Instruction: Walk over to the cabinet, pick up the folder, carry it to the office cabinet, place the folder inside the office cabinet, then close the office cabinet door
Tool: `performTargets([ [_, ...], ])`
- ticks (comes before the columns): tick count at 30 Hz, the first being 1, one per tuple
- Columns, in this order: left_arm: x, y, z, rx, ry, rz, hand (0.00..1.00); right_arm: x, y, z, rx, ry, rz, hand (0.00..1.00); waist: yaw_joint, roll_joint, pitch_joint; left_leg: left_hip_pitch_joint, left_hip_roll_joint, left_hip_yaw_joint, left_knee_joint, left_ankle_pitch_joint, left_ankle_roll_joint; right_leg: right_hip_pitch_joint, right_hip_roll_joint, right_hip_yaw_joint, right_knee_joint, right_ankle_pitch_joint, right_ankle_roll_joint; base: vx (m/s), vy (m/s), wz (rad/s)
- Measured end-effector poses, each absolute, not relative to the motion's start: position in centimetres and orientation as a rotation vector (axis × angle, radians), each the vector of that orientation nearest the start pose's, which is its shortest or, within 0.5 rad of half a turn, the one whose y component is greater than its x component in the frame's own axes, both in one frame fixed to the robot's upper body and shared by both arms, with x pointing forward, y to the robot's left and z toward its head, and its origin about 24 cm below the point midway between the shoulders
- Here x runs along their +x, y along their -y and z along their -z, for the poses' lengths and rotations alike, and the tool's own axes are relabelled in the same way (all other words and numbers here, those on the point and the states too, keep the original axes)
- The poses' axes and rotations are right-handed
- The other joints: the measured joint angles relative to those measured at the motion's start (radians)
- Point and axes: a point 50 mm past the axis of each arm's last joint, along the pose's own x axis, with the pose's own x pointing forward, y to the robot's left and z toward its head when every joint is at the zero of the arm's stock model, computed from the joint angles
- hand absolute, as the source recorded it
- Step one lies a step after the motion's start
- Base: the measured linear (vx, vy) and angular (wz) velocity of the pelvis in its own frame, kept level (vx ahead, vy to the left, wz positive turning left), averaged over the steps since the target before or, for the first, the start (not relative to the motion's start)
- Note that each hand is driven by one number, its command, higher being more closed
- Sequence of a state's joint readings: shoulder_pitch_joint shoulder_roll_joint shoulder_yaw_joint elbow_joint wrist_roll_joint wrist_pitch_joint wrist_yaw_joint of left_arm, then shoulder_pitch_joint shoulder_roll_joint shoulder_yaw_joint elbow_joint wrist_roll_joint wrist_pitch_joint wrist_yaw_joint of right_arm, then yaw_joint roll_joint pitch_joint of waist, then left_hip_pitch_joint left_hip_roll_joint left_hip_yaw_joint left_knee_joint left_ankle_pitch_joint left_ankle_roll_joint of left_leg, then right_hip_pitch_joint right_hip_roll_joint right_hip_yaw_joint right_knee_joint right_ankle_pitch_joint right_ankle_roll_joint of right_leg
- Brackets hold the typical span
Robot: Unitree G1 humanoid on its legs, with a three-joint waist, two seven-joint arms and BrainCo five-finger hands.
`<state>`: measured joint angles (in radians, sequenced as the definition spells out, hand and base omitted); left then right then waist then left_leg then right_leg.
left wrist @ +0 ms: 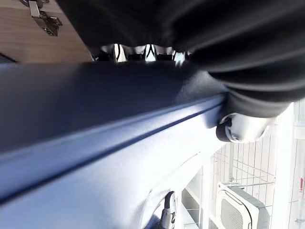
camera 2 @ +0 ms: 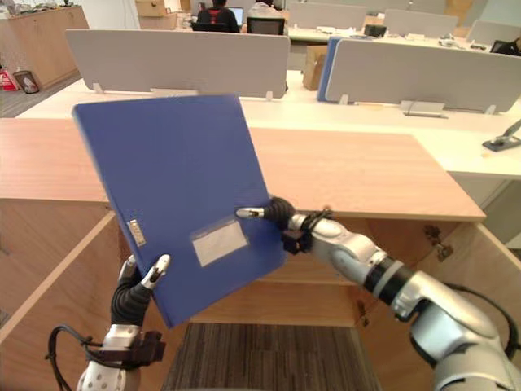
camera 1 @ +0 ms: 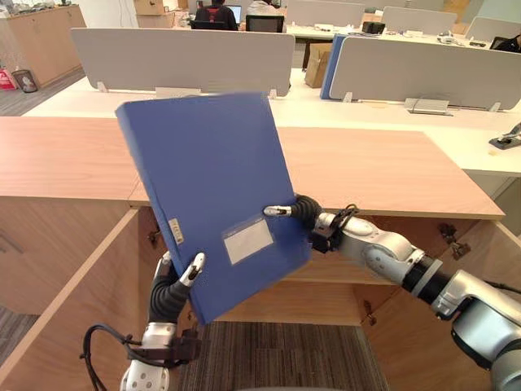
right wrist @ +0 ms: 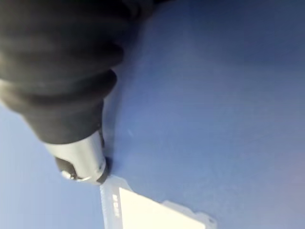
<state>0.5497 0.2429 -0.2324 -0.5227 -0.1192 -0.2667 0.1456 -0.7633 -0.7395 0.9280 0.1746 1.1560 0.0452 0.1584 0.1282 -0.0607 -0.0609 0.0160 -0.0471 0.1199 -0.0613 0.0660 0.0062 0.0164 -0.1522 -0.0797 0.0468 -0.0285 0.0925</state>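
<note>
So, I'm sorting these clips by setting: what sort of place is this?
Most likely an open-plan office: long white desks with grey divider screens, a person seated at the back, and a wooden cabinet.

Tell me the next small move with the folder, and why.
Probably let go of the blue folder with the left hand, so the right hand alone holds it above the open office cabinet: the left hand and right hand both pinch its edges, yet it stands tilted in front of the wooden top, not yet inside.

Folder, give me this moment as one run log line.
stage: carrying | folder: tilted, before open office cabinet, not yet inside | left hand: grips lower corner | right hand: pinches right edge
</note>
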Motion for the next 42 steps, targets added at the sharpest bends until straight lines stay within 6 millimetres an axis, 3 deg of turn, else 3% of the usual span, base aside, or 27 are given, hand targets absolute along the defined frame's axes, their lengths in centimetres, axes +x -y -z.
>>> performTargets([
  [1,14.3,-15.1,-7.9,-0.030,0.205,0.030,0.00,31.7,10.2,-11.3,0.046,-0.200,-0.824,1.00,0.001,0.000,0.000,0.000,0.000,0.000,0.001,0.000,0.000,0.000,0.000,0.000,0.000,0.000,0.000,0.00,0.000,0.00],
  [6,13.9,-15.0,-7.6,-0.021,0.178,0.065,0.00,31.7,10.7,-11.6,0.035,-0.190,-0.834,1.00,0.000,0.002,0.001,-0.016,0.004,0.000,0.025,-0.011,-0.005,-0.008,-0.002,0.000,0.007,0.000,0.000,0.00,0.000,0.00],
  [9,13.8,-14.5,-7.0,-0.120,0.136,0.131,0.00,31.8,10.8,-12.4,0.024,-0.148,-0.842,1.00,-0.005,0.008,0.002,-0.024,0.005,0.001,0.037,-0.014,-0.007,-0.015,-0.003,0.001,0.011,0.000,0.000,0.00,0.000,0.00],
  [12,13.8,-13.8,-4.9,-0.331,0.026,0.218,0.00,31.5,11.3,-12.7,0.030,-0.102,-0.834,1.00,-0.008,0.013,0.001,-0.034,0.004,0.001,0.054,-0.019,-0.009,-0.021,-0.004,0.002,0.013,0.000,0.000,0.00,0.000,0.00],
  [14,13.9,-13.9,-2.0,-0.460,-0.106,0.252,0.00,30.8,11.6,-12.0,0.082,-0.095,-0.820,1.00,-0.015,0.018,-0.003,-0.039,0.010,0.003,0.062,-0.024,-0.014,-0.021,-0.002,0.002,0.009,0.000,-0.001,0.00,0.002,-0.02],
  [18,13.7,-14.2,2.2,-0.532,-0.303,0.253,0.00,29.6,12.0,-10.0,0.179,-0.112,-0.771,1.00,-0.039,0.021,-0.006,-0.040,0.016,0.010,0.062,-0.024,-0.013,-0.020,0.005,0.008,-0.008,0.008,-0.007,0.01,0.001,-0.08],
  [20,12.9,-14.2,4.7,-0.532,-0.426,0.254,0.00,29.5,12.9,-9.9,0.247,-0.079,-0.711,1.00,-0.061,0.021,-0.006,-0.040,0.019,0.011,0.062,-0.020,-0.008,-0.019,0.009,0.012,-0.017,0.014,-0.006,0.03,0.002,-0.09],
  [23,11.4,-14.7,7.9,-0.528,-0.594,0.189,0.00,30.1,14.2,-11.4,0.303,0.020,-0.641,1.00,-0.069,0.021,-0.006,-0.040,0.022,0.015,0.061,-0.020,-0.008,-0.017,0.014,0.024,-0.033,0.025,-0.005,0.03,0.005,-0.12],
  [25,9.8,-15.3,10.1,-0.513,-0.724,0.134,0.00,30.6,15.7,-13.4,0.387,0.145,-0.558,1.00,-0.077,0.021,-0.006,-0.035,0.024,0.017,0.056,-0.020,-0.008,-0.016,0.017,0.030,-0.040,0.029,-0.006,0.03,0.005,-0.13],
  [29,8.6,-15.9,11.2,-0.449,-0.787,0.096,0.00,30.9,18.3,-15.8,0.343,0.301,-0.402,1.00,-0.083,0.020,-0.006,-0.020,0.024,0.025,0.043,-0.020,-0.008,-0.010,0.016,0.033,-0.042,0.029,-0.006,0.02,0.011,-0.07],
  [31,8.0,-16.3,11.9,-0.439,-0.819,0.050,0.00,30.7,19.1,-16.0,0.290,0.325,-0.343,1.00,-0.085,0.019,-0.011,-0.008,0.024,0.033,0.031,-0.020,-0.008,-0.007,0.017,0.042,-0.044,0.029,-0.006,0.02,0.018,-0.12],
  [35,6.6,-18.7,13.7,-0.411,-0.904,-0.119,0.00,30.6,20.0,-16.2,0.196,0.372,-0.240,1.00,-0.092,0.018,-0.010,-0.008,0.017,0.033,0.030,-0.020,-0.008,-0.007,0.017,0.054,-0.052,0.032,-0.003,0.01,0.017,-0.03],
  [38,4.7,-21.2,15.1,-0.402,-0.987,-0.326,0.00,29.7,20.5,-18.0,0.143,0.501,-0.122,1.00,-0.100,0.016,-0.009,-0.004,0.018,0.037,0.020,-0.020,-0.008,-0.008,0.018,0.056,-0.056,0.033,-0.003,0.02,0.009,-0.04],
  [42,1.9,-22.8,15.9,-0.324,-1.106,-0.444,0.00,28.1,19.1,-20.5,-0.007,0.681,-0.072,1.00,-0.112,0.011,-0.007,0.006,0.018,0.038,0.009,-0.020,-0.008,-0.002,0.018,0.056,-0.060,0.033,-0.003,0.04,0.010,-0.05],
])
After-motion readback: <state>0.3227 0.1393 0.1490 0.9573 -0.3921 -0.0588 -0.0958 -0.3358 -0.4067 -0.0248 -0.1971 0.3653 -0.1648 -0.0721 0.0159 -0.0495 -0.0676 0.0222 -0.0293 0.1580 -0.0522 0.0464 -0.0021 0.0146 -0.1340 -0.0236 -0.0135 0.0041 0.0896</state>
